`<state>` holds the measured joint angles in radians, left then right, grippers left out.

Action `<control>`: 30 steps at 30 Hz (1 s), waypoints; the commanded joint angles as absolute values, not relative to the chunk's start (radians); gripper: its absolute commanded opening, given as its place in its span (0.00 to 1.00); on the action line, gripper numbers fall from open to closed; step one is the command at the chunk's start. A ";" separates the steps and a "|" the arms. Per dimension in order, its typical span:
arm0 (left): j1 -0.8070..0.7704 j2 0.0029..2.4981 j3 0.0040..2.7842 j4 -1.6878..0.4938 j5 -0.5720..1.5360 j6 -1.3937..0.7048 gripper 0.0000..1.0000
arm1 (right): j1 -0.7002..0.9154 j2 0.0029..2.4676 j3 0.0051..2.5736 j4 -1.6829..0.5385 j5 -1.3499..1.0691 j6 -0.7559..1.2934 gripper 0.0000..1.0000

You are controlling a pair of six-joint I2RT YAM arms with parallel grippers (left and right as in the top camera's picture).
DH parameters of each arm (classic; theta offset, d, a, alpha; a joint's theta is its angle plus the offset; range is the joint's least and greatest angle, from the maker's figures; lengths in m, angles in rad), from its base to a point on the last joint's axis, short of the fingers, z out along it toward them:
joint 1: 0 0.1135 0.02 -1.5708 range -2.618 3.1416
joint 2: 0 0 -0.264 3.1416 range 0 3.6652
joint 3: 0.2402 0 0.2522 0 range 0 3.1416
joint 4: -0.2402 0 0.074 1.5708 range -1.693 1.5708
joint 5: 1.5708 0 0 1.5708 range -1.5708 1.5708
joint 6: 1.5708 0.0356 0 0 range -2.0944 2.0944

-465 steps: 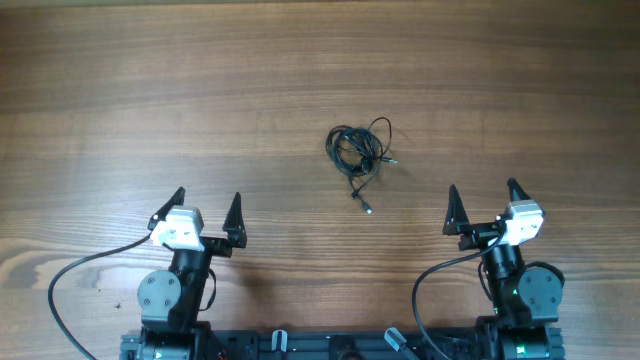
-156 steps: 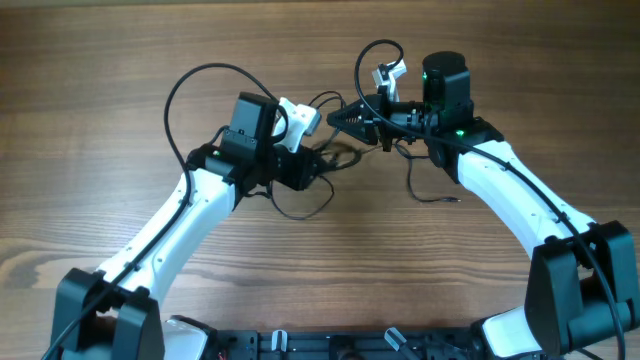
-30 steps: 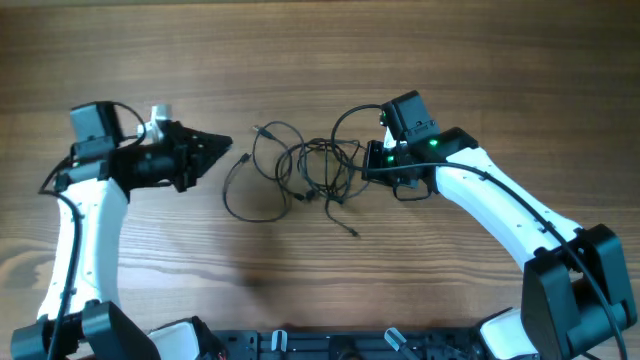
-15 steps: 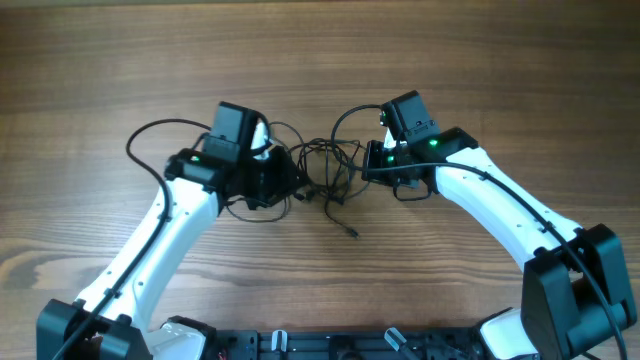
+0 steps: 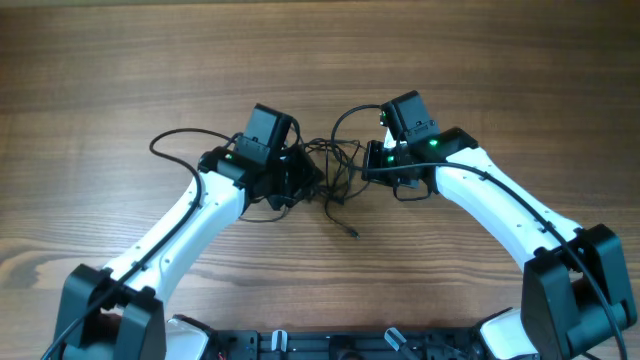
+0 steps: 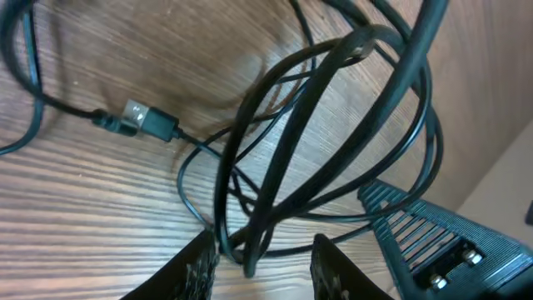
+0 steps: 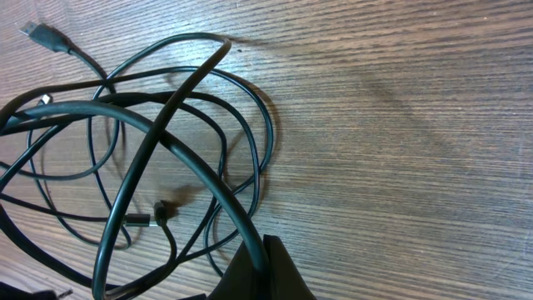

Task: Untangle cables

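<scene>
Now, cables: the thin black cables with small plug ends point(image 5: 335, 170) lie as tangled loops in the middle of the brown wooden table point(image 5: 500, 60), between both grippers.
Plug: one silver plug end point(image 6: 150, 122) rests on the wood.
Left gripper point(image 6: 262, 268): fingers apart, some strands pass between them.
Right gripper point(image 7: 256, 254): fingers pressed together, pinching one strand.
</scene>
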<state>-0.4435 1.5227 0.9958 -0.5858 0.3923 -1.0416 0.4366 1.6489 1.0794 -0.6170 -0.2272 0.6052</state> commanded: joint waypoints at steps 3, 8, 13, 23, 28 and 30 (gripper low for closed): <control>-0.448 1.532 0.997 -0.504 0.474 -1.056 0.38 | 0.439 1.647 1.071 -0.616 -0.225 0.604 0.04; -0.447 1.532 0.997 -0.507 0.561 -1.055 0.36 | 0.439 1.647 1.071 -0.616 -0.225 0.604 0.04; -0.447 1.532 0.997 -0.527 0.557 -1.052 0.32 | 0.439 1.647 1.071 -0.616 -0.225 0.604 0.04; -0.364 1.519 0.997 -0.558 0.425 -0.966 0.04 | 0.439 1.647 1.071 -0.622 -0.224 0.603 0.04; -0.060 1.452 0.997 -0.596 0.672 -0.773 0.04 | 0.439 1.647 1.071 -0.625 -0.224 0.603 0.04; 0.045 1.451 0.997 -0.596 0.812 -0.733 0.04 | 0.439 1.647 1.071 -0.625 -0.224 0.603 0.04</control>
